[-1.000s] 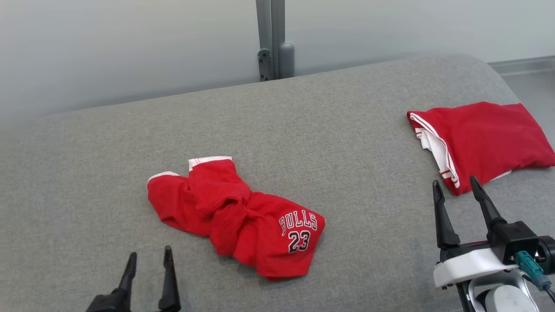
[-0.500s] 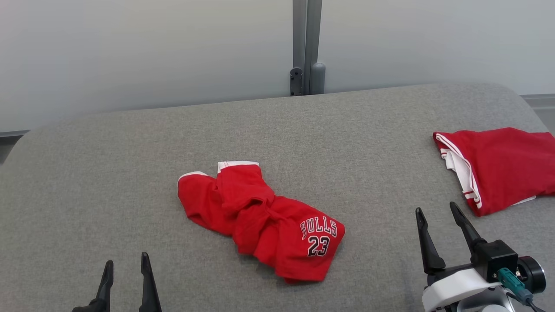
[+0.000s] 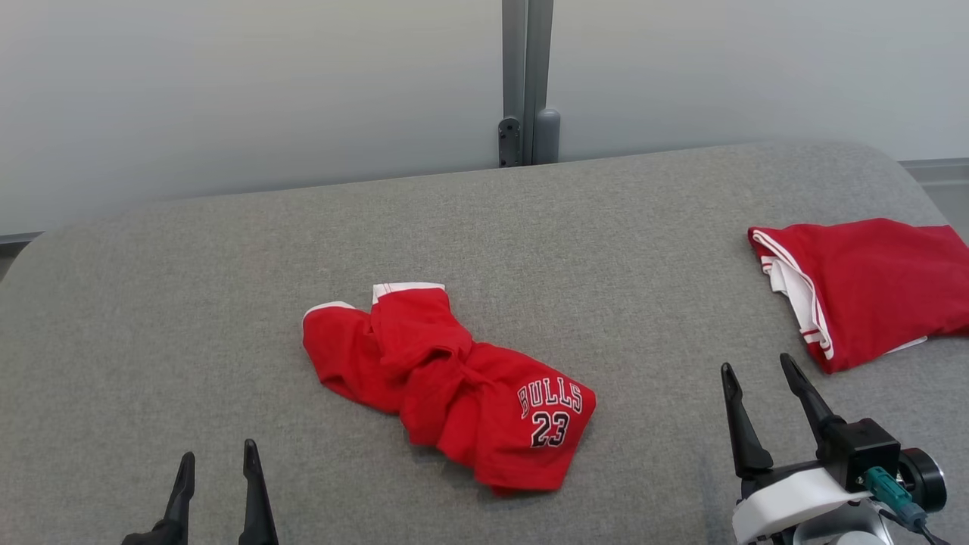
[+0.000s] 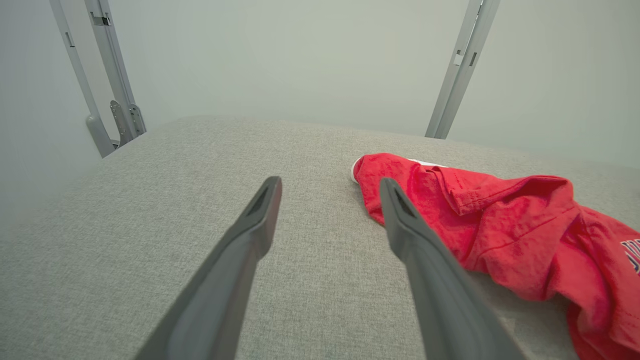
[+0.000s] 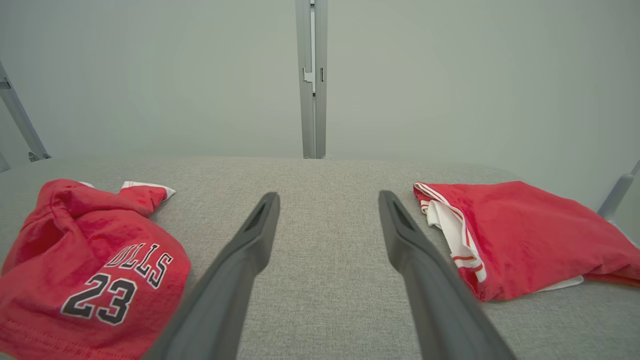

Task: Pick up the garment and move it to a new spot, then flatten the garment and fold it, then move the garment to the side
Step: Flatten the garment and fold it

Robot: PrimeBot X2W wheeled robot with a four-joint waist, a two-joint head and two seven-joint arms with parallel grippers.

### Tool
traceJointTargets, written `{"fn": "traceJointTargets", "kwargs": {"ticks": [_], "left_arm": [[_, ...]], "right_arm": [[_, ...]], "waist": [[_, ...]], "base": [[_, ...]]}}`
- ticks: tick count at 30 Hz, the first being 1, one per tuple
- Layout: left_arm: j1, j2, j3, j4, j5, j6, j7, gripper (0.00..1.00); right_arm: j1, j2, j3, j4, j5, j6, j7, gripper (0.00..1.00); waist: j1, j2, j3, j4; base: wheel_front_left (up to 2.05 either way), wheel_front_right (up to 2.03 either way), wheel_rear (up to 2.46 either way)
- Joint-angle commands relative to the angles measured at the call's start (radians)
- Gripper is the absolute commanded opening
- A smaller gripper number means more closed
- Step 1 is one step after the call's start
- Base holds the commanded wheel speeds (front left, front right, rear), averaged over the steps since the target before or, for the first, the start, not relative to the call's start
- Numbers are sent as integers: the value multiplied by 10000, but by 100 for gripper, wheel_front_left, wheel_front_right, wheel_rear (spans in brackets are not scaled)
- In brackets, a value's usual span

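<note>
head: soft crumpled red garment (image 3: 447, 390) is being shown midway on the grey woven cushion (image 3: 606, 227), long axis running upper-left to lower-right | left wrist: left gripper (image 4: 330, 181) is being held spread, empty, garment at its right | right wrist: right gripper (image 5: 327, 195) is being held spread, empty

Red garment (image 3: 447, 393) with black-and-white lettering, grey surface (image 3: 227, 303).

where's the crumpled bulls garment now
Centre of the head view on the grey cushion, the crumpled garment lies left of the folded red garment.
</note>
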Motion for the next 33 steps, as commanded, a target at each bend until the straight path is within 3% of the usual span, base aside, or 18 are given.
{"fn": "traceJointTargets", "kwargs": {"ticks": [1,10,16,23,32,33], "left_arm": [[-39,-6,50,21,80,-51,-30,100],[-1032,128,-216,467,196,-477,76,100],[-3345,824,-539,1285,194,-849,2401,100],[-5508,1356,-17,3184,-958,-1062,5221,100],[-6122,1620,28,4539,-2030,-1343,6540,100],[-6108,1661,-5,4647,-1992,-1352,6539,45]], "right_arm": [[-108,0,-26,24,40,-10,1,100],[-498,9,170,-127,130,-10,1,100],[-1129,-76,501,-460,274,-10,1,100],[-1503,-35,690,-462,464,-10,1,100],[-1689,4,726,-280,520,-10,1,100],[-1715,8,744,-265,519,-10,1,100]], "waist": [[1,0,27,-17],[1,0,512,-328],[1,0,1614,-910],[1,0,2581,-1634],[1,0,2715,-2033],[1,0,2683,-2058]], "base": [[0,0,0],[0,0,0],[0,0,0],[0,0,0],[0,0,0],[0,0,0]]}}
